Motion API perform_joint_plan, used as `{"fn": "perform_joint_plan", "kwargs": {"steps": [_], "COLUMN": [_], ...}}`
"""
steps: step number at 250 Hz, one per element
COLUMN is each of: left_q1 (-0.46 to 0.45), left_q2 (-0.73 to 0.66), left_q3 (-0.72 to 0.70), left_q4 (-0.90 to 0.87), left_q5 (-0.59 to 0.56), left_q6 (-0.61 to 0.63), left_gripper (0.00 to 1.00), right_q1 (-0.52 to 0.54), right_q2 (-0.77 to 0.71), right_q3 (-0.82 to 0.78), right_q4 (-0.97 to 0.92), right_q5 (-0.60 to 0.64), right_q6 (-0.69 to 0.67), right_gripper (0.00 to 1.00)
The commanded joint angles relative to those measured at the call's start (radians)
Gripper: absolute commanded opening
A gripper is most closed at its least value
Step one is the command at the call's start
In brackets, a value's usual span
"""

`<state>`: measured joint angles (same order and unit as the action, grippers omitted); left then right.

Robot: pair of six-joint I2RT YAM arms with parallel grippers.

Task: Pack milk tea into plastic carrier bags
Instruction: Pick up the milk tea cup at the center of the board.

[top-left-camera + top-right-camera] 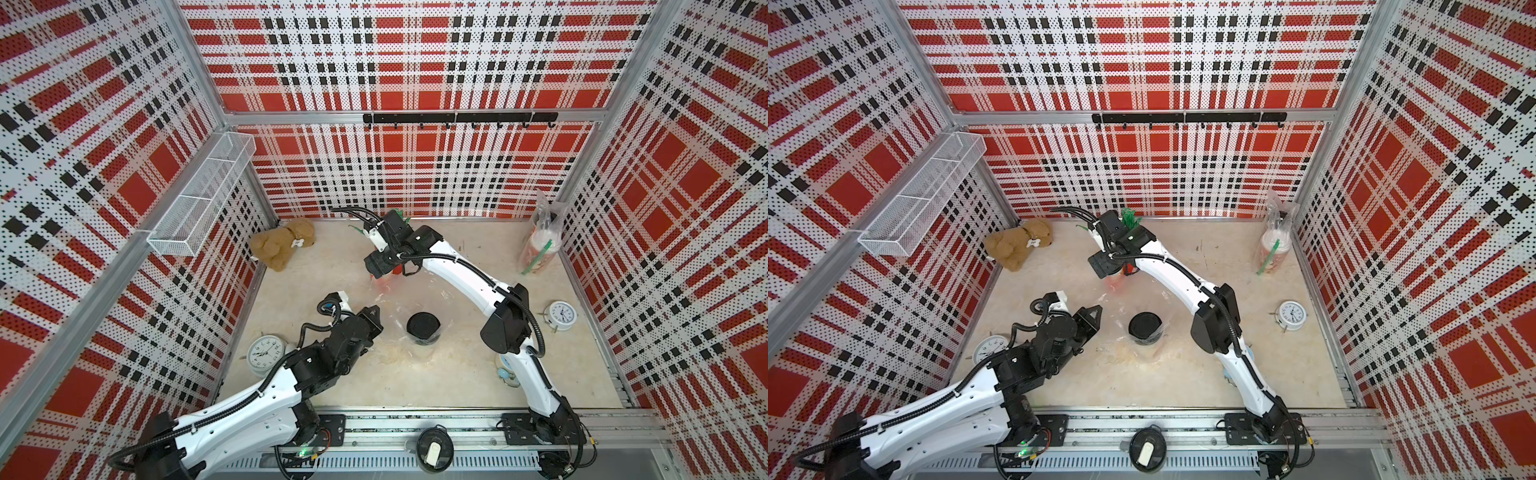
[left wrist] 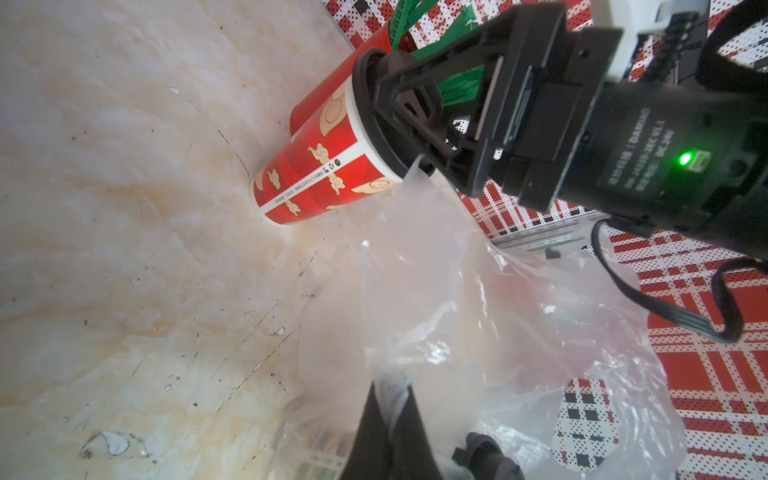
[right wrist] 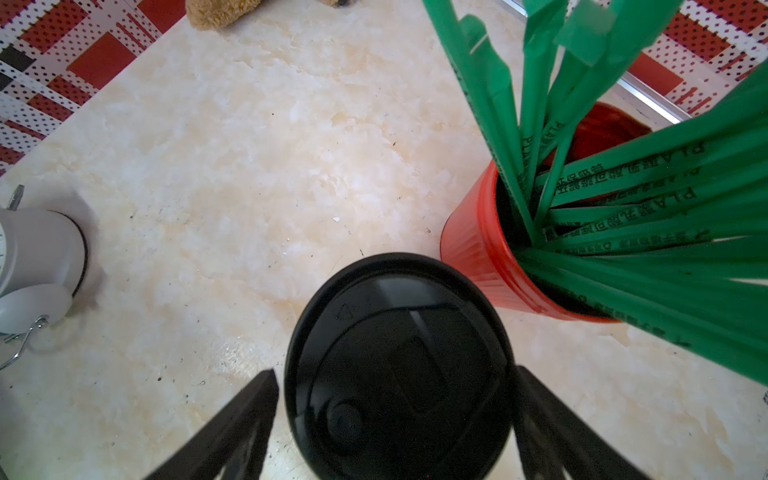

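Observation:
A red-and-cream milk tea cup (image 2: 316,174) with a black lid (image 3: 399,357) stands on the table near the back. My right gripper (image 3: 397,370) hangs over it, open, one finger on each side of the lid. A second black-lidded cup (image 1: 423,325) stands inside a clear plastic carrier bag (image 2: 478,311) at mid-table. My left gripper (image 2: 390,384) is shut on that bag's edge, and it shows in both top views (image 1: 376,311) (image 1: 1098,309). At the back right, another carrier bag (image 1: 540,245) holds a white-lidded cup and a green straw.
A red cylinder of green straws (image 3: 478,249) stands right beside the gripped-over cup. A teddy bear (image 1: 282,247) lies back left. Clocks sit at the left (image 1: 266,353) and right (image 1: 561,315). A black lid with a white tab (image 1: 434,451) rests on the front rail.

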<state>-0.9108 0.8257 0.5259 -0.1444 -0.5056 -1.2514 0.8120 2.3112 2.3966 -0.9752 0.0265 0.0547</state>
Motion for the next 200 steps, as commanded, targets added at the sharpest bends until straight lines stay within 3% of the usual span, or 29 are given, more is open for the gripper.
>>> {"fn": "perform_joint_plan", "kwargs": {"steps": [1, 23, 103, 200], "left_q1": [-0.003, -0.004, -0.003, -0.003], "left_q2": [-0.011, -0.007, -0.003, 0.019], "left_q3": [-0.007, -0.006, 0.005, 0.045], "left_q4": [-0.009, -0.009, -0.009, 0.002], "left_q5": [-0.027, -0.027, -0.026, -0.025], "left_q6": [-0.008, -0.008, -0.001, 0.049], "left_gripper": [0.00, 0.00, 0.00, 0.00], "right_q1": [-0.002, -0.002, -0.002, -0.004], "right_q2": [-0.009, -0.009, -0.055, -0.266], "right_q3": [-0.009, -0.011, -0.031, -0.084], "right_q4": [0.027, 0.027, 0.055, 0.072], "right_q5": [-0.006, -0.006, 0.024, 0.058], "right_q6": [-0.004, -0.003, -0.009, -0.049], "right_gripper": [0.81, 0.72, 0.57, 0.51]}}
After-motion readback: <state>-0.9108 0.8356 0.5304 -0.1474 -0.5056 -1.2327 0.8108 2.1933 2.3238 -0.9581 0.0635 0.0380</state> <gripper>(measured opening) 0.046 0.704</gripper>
